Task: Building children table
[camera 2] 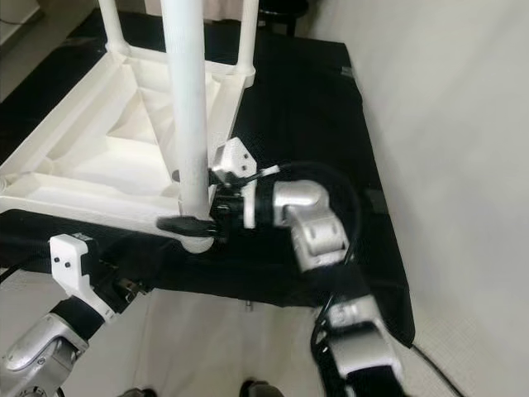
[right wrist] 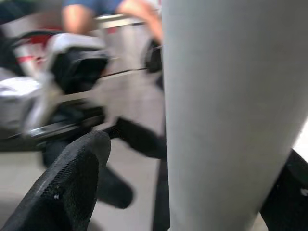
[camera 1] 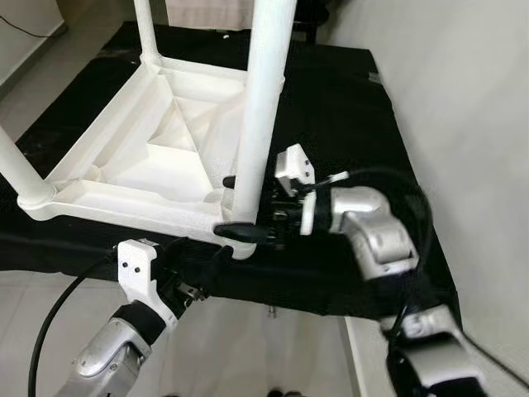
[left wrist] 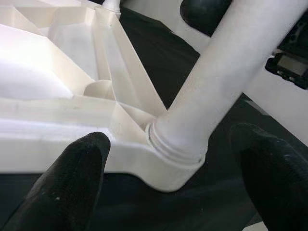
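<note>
While the right pincer (camera 1: pixel 235 207) straddles the white leg (camera 1: pixel 260 116) at lower centre, a skewed push could jam its socket (left wrist: pixel 175 154); left pincer (left wrist: pixel 168 192) gapes.

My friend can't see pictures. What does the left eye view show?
A white plastic table lies upside down on a black mat. The right gripper has its black fingers around the nearest leg near its socket, while the left gripper waits open just below that corner.

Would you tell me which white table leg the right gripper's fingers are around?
The near-corner leg, the one closest to the robot; the right gripper straddles its base.
</note>
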`<state>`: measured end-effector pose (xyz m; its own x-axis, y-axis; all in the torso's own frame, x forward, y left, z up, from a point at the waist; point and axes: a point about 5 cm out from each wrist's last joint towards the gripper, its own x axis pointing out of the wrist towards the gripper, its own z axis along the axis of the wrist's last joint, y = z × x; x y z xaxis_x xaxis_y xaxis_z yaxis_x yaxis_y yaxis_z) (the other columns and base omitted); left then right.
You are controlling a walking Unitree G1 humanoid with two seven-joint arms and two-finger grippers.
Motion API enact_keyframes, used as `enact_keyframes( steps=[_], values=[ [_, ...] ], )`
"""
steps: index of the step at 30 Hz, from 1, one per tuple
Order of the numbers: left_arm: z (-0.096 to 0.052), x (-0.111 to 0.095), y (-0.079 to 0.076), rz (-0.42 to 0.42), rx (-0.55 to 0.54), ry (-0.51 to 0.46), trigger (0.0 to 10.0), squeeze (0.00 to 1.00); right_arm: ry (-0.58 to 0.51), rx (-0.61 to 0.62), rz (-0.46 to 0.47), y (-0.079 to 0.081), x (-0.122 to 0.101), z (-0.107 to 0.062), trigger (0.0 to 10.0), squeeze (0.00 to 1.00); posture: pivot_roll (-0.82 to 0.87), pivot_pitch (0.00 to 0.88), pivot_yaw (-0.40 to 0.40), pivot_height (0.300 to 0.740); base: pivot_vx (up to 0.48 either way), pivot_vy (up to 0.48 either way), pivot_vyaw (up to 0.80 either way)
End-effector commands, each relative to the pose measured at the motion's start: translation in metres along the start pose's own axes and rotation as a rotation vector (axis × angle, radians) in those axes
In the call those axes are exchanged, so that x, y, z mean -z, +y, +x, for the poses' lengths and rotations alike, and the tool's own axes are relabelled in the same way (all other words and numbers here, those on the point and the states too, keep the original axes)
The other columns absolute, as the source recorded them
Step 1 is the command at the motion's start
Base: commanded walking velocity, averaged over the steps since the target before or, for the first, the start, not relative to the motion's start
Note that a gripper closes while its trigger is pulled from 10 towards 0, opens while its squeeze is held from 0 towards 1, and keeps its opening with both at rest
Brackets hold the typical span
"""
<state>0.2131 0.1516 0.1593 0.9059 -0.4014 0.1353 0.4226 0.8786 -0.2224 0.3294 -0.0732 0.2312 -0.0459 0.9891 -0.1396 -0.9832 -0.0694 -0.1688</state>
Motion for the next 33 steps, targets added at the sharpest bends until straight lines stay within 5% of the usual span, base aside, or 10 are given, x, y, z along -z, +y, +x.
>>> enact_keyframes(
  steps=[1, 8, 9, 10, 11, 26, 28, 30, 32, 33],
  values=[
    [-0.001, 0.005, -0.001, -0.005, -0.004, 0.014, 10.0, 0.00, 0.009, -0.093, 0.037, 0.007, 0.010, 0.006, 10.0, 0.00, 0.03, 0.155, -0.143, 0.740, 0.000, 0.000, 0.00],
    [-0.006, 0.004, -0.006, -0.005, -0.009, 0.013, 10.0, 0.00, 0.015, -0.056, 0.053, -0.014, 0.010, 0.027, 10.0, 0.00, 0.06, 0.169, -0.142, 0.740, 0.000, 0.000, 0.00],
    [-0.007, 0.005, -0.007, -0.006, -0.008, 0.016, 10.0, 0.00, 0.008, -0.069, 0.068, -0.014, 0.011, 0.030, 3.2, 0.00, 0.06, 0.172, -0.142, 0.740, 0.000, 0.000, 0.00],
    [-0.007, 0.005, -0.007, -0.006, -0.008, 0.016, 10.0, 0.00, 0.008, -0.069, 0.068, -0.014, 0.011, 0.030, 3.2, 0.00, 0.06, 0.172, -0.142, 0.740, 0.000, 0.000, 0.00],
    [-0.007, 0.005, -0.008, -0.007, -0.008, 0.018, 10.0, 0.00, 0.002, -0.079, 0.079, -0.013, 0.012, 0.031, 0.1, 0.00, 0.06, 0.173, -0.142, 0.740, 0.000, 0.000, 0.00],
    [-0.011, 0.005, -0.009, -0.008, -0.004, 0.030, 10.0, 0.00, 0.036, -0.020, 0.079, -0.019, 0.031, 0.017, 0.0, 0.00, 0.06, 0.183, -0.127, 0.740, 0.000, 0.000, 0.00],
    [-0.011, 0.005, -0.008, -0.008, -0.005, 0.031, 10.0, 0.00, 0.049, 0.071, 0.072, -0.022, 0.035, 0.010, 0.0, 0.00, 0.05, 0.182, -0.130, 0.740, 0.000, 0.000, 0.00],
    [-0.011, 0.004, -0.005, -0.002, -0.008, 0.033, 10.0, 0.00, 0.125, 0.446, 0.131, -0.026, 0.053, 0.000, 0.0, 0.00, 0.05, 0.180, -0.139, 0.740, 0.000, 0.000, 0.00],
    [-0.011, 0.004, -0.005, -0.002, -0.008, 0.033, 10.0, 0.00, 0.125, 0.446, 0.131, -0.026, 0.053, 0.000, 0.0, 0.00, 0.05, 0.180, -0.139, 0.740, 0.000, 0.000, 0.00],
    [-0.012, 0.004, -0.003, 0.002, -0.011, 0.034, 10.0, 0.00, 0.155, 0.883, 0.228, -0.027, 0.066, -0.011, 0.0, 0.00, 0.04, 0.179, -0.131, 0.740, 0.000, 0.000, 0.00]
  ],
)
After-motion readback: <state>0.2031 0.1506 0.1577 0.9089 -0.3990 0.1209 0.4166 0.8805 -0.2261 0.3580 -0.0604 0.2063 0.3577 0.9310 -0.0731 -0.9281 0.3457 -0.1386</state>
